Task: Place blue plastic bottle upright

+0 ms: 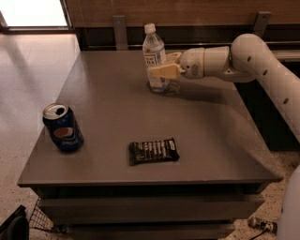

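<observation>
- Far left: pale, glossy floor beside the grey table, brightly lit toward the top-left corner.
- Bottom-left corner, below the tabletop: part of a dark wire basket, largely cut off by the edge of the view.
- Near the table's front-left corner: dark blue Pepsi can, upright, top opened, logo facing the camera, well apart from everything else on the table.
- Front middle of the table: dark-wrapped snack bar, lying flat, long side roughly parallel to the front edge, well apart from both the can and the bottle.
- Rear middle of the table: blue plastic bottle, upright on its base, white cap on top, pale label facing the camera, taller than the can.
- Around the bottle's lower body: gripper, reaching in from the right and opening around the blue plastic bottle. One cream finger across the near side, the other behind on the far side.
- Right of the bottle: white rounded arm, roughly level above the tabletop, then bending down along the right edge of the view.
- Beneath the arm: soft shadow over the table's rear right part.
- Along the back: dark wood-panelled wall, with two grey upright posts just behind the table.
</observation>
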Controlling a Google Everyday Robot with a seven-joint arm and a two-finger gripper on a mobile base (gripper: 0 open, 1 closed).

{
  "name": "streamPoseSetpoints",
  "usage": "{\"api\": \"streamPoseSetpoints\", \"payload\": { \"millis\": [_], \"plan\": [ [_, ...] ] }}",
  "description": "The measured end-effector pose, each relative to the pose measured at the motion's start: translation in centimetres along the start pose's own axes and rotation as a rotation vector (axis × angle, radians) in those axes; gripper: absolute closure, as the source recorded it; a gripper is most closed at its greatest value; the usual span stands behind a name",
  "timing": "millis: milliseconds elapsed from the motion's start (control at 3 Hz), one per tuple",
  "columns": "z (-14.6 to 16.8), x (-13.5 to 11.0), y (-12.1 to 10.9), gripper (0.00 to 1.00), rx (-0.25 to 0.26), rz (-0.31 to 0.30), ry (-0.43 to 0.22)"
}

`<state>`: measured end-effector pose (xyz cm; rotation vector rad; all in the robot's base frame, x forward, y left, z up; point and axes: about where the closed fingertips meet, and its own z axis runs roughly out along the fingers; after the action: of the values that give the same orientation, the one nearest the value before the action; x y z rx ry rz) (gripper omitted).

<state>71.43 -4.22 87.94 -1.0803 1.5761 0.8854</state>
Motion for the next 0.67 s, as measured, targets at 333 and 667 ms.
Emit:
{"api": "streamPoseSetpoints", "payload": {
  "millis": [333,667],
  "plan": [
    [0.23,-0.01,0.09,0.12,-0.004,0.000,0.000],
    [0.51,-0.02,0.21,0.00,-0.009,0.000,0.000]
  ]
}}
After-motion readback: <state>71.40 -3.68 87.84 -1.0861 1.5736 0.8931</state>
